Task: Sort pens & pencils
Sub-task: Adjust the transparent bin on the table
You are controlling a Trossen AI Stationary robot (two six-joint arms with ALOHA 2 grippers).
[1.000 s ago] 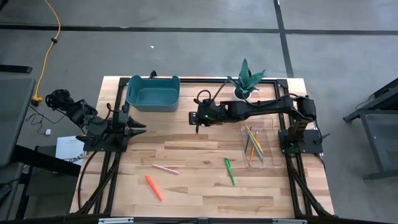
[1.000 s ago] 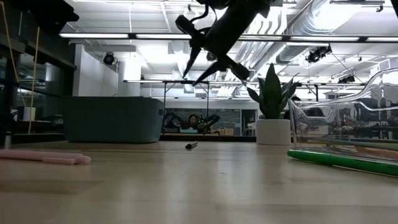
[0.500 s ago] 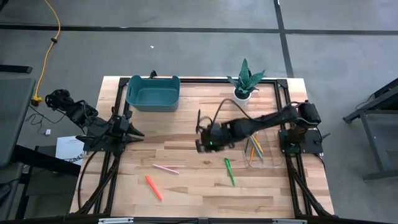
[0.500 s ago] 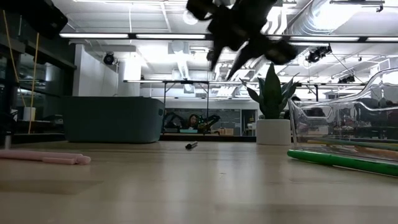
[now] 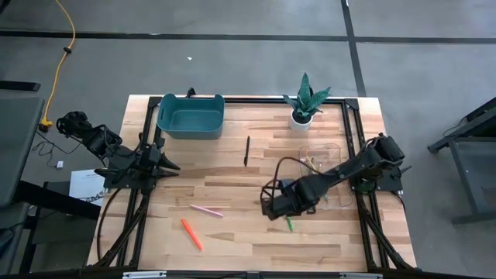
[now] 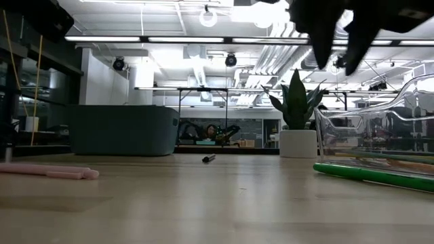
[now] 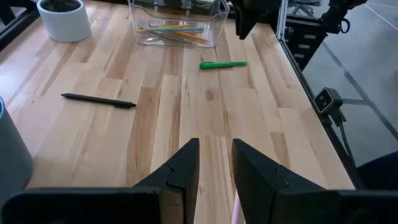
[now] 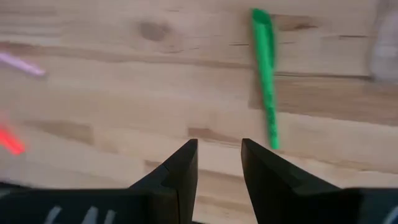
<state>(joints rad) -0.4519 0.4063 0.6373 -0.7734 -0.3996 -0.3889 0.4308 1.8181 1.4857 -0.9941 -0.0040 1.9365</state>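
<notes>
Your right gripper point(image 5: 271, 208) has swung from the far bin side to the green pen point(image 5: 288, 222) — fingers apart, empty. Black pen point(image 5: 246, 150) lies mid-table; green looks next.

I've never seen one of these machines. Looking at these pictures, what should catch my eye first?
Probably the right gripper, stretched out low over the middle of the wooden table with its fingers apart, right beside the green pen. Next, the clear tray of thin colored pencils near the right arm's base, and the loose black pen, pink pen and red-orange pen scattered across the boards. The left gripper waits at the left edge.
</notes>
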